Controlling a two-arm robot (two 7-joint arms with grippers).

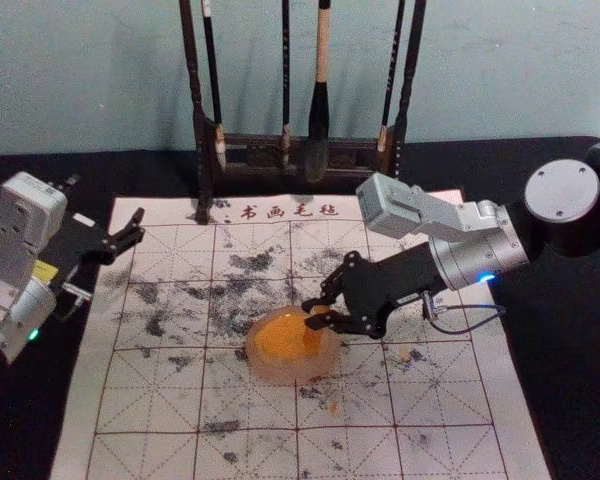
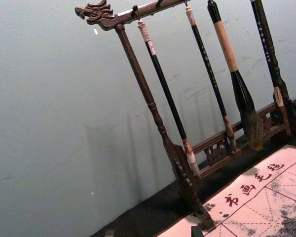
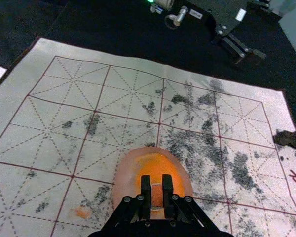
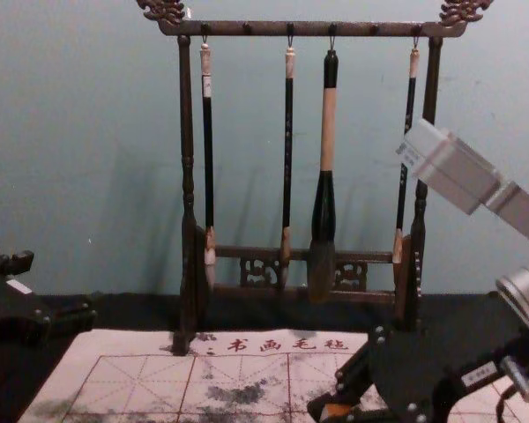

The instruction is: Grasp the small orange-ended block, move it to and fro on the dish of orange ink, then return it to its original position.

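The block (image 3: pixel 157 196) is pinched in the right gripper (image 1: pixel 310 314), over the dish (image 1: pixel 270 370), perhaps touching the ink (image 1: pixel 279 337). Inking looks to be the step in hand, calling for gentle to-and-fro strokes; the gripper slants inward, while the left gripper (image 1: pixel 107 204) idles, spread, at the left.

The table (image 1: pixel 570 390) is draped in black cloth and supports a grid-printed calligraphy felt mat (image 1: pixel 150 400); a dark wooden brush stand (image 4: pixel 313 29) is positioned at the mat's far edge
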